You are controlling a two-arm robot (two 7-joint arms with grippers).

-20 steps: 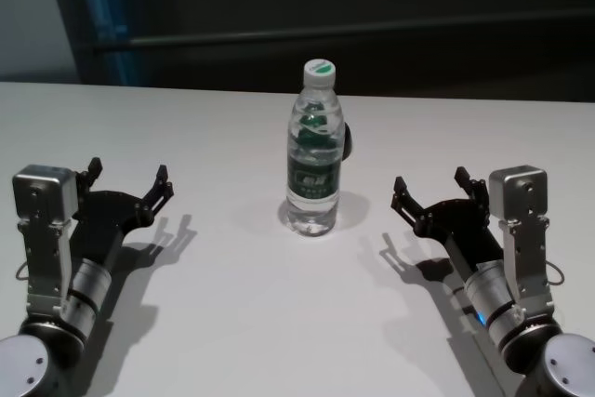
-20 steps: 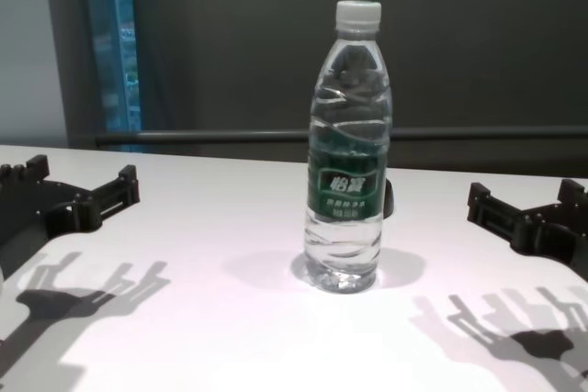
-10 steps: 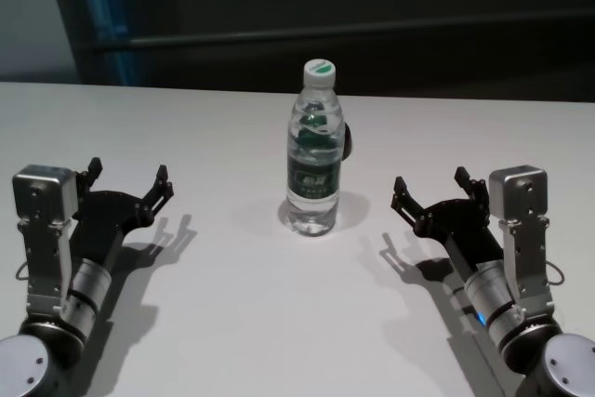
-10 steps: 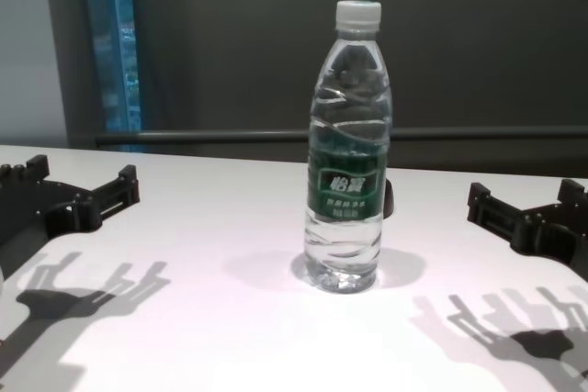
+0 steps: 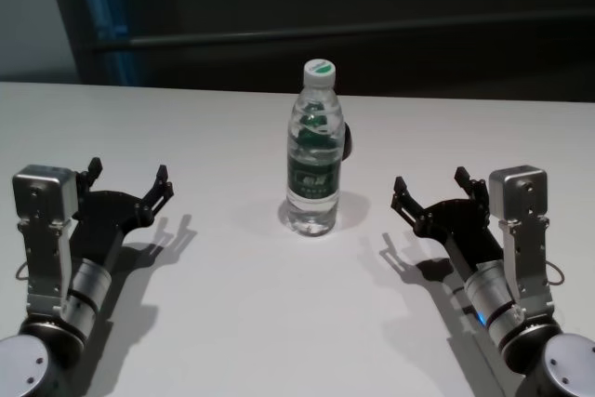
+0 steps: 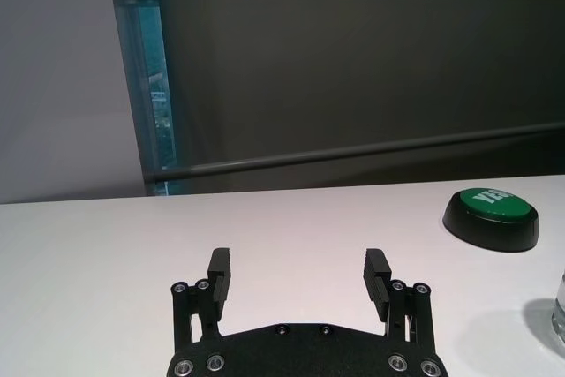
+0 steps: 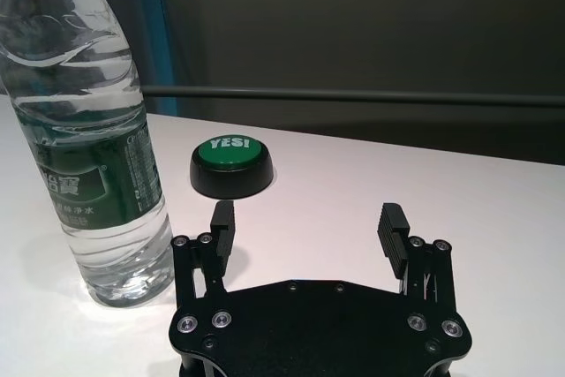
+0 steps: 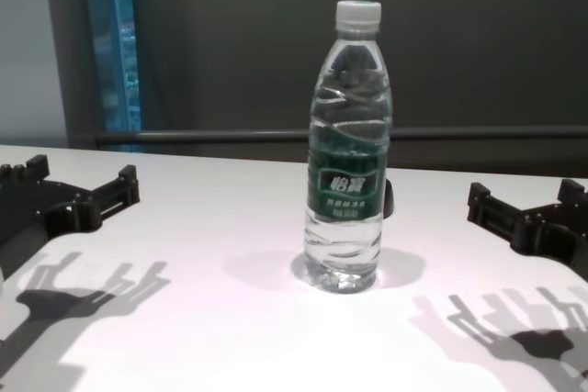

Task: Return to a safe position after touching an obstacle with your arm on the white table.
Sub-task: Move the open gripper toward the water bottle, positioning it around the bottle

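1 bottle (image 5: 313, 155) upright mid table (image 5: 232, 323), 1 green button (image 7: 231, 166) just behind it. 2 end effectors, left (image 5: 127, 177) & right (image 5: 433, 189), both spread open, empty, well apart from bottle.

Setting: robot test room or lab, indoor. Evidence: broad plain white surface (image 5: 232, 323) carrying only a water bottle (image 5: 313, 151) and a black round button with a green "YES!" top (image 7: 231, 165); dark matte wall (image 8: 459, 34) behind, crossed by a horizontal grey rail (image 8: 230, 137); narrow blue-lit vertical strip (image 8: 119, 43) beside a pale wall panel (image 6: 62, 77). No household or shop furnishings in view.
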